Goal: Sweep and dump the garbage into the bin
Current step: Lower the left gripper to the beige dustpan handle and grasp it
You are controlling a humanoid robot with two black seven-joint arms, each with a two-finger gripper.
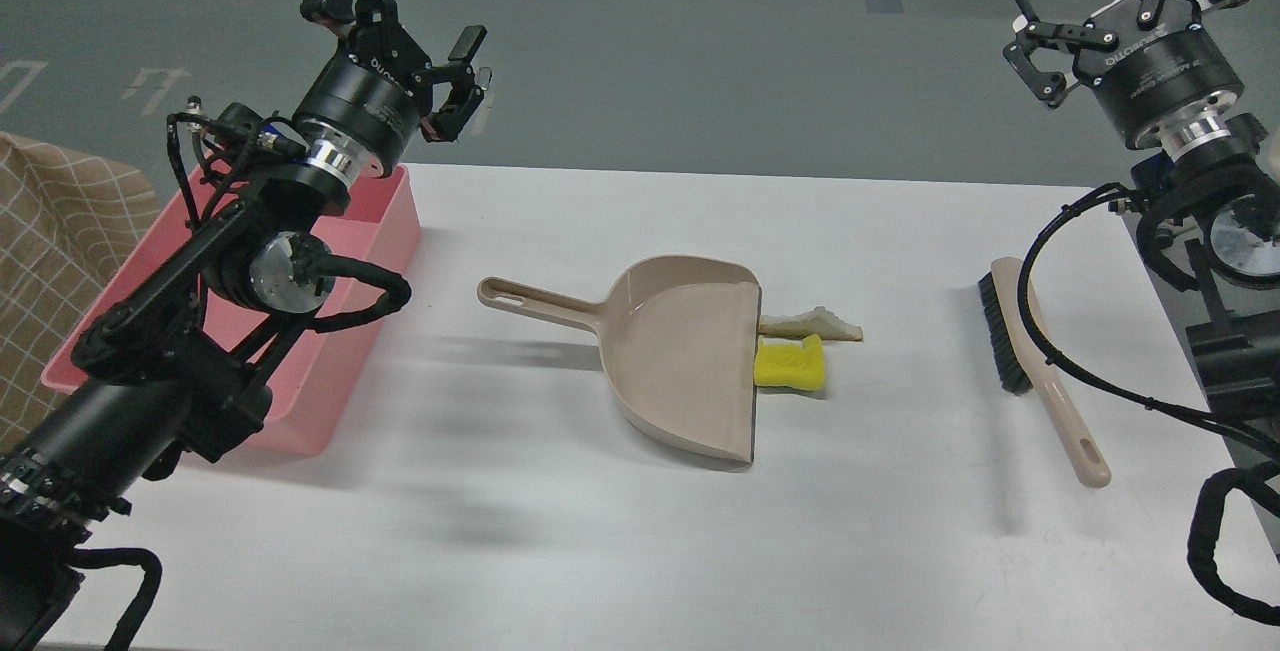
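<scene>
Nearest the camera, the left arm's thick black base fills the 7 o'clock corner. From there the arm rises toward 11 o'clock, passing over the pink bin (375, 231), which sits at the table's left edge at about 9 o'clock. A checked tan cloth (50, 231) lies beyond the bin at the far left. The left gripper (420, 26) hangs above the bin's far corner, fingers spread wide, holding nothing.

At table centre lies the beige dustpan (680, 351), handle pointing toward 9 o'clock, open lip facing 3 o'clock. Both pieces of garbage rest on the white table (600, 551) against that lip: the bread-like wedge (812, 325) at the farther side, the yellow sponge (790, 365) just nearer, the two touching or almost so.

Toward 3 o'clock, well apart from the dustpan, lies the brush (1035, 361), bristles facing left, handle end nearer the camera. The right gripper (1120, 6) hangs at 1 o'clock, above and beyond the table's right edge, fingers wide open and empty.
</scene>
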